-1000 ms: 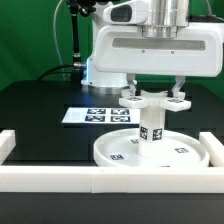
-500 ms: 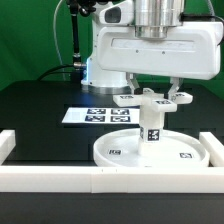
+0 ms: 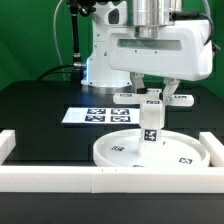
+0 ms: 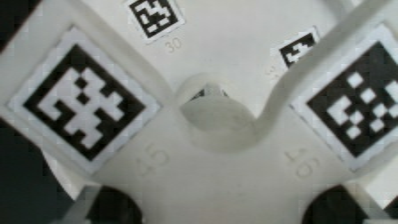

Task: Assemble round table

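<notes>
Directly beneath the tool (image 3: 153,88), cross-shaped piece (image 3: 152,96) atop post (image 3: 151,124), on round disc (image 3: 125,155)

A black counter (image 3: 40,125) carries the marker board (image 3: 92,115), a thin flat white sheet printed with black-and-white tags, lying flat toward the back. White border rails (image 3: 60,178) run along the near edge, with 2 shorter raised ends at either side. A green backdrop (image 3: 30,35) stands behind, crossed by a dark cable (image 3: 76,40).

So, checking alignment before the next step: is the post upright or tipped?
Upright: the post stands vertically on the round disc, with the cross-shaped piece on top.
</notes>
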{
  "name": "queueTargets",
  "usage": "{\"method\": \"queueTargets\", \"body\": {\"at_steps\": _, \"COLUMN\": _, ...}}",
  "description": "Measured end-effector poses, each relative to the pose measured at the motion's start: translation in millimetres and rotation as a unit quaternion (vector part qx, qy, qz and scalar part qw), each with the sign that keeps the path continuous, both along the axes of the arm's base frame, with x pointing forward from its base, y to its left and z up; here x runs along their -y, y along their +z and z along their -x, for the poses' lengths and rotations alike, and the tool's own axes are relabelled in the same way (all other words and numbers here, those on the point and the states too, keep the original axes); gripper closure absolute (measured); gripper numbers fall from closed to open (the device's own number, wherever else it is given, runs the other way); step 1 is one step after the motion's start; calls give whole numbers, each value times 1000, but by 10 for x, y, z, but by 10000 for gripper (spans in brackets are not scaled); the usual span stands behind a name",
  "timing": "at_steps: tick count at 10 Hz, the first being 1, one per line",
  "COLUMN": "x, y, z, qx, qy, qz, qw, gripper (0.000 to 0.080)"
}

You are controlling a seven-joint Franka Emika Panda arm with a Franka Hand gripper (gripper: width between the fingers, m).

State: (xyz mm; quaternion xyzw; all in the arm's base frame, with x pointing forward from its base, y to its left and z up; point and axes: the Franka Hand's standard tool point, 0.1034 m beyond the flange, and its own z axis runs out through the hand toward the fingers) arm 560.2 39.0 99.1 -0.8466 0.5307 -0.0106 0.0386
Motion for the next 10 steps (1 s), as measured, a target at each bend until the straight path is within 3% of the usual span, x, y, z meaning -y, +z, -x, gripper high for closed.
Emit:
{"method": "queueTargets", "body": {"at_steps": 3, "x": -8, "y": 2, "z": -1, "qx": -1, "qy": -17, "qz": -2, "qw": 1000, "gripper": 289}}
{"method": "queueTargets", "body": {"at_steps": 4, "x": -7, "y": 32, "z": -2, "qx": -1, "qy": -11, "qz": -3, "qw": 1000, "gripper": 195}}
{"method": "queueTargets", "body": {"at_steps": 5, "x": 6, "y": 102, "z": -13, "qx": 4, "qy": -6, "qz": -4, "qw": 1000, "gripper": 159}}
{"method": "queueTargets", "body": {"at_steps": 7, "x": 30, "y": 255, "z": 9, "qx": 10, "qy": -4, "qz": -10, "qw": 1000, "gripper": 152}}
{"method": "queueTargets", "body": {"at_steps": 10, "x": 21, "y": 223, "z": 14, "qx": 9, "qy": 0, "qz": -9, "qw": 1000, "gripper": 150}}
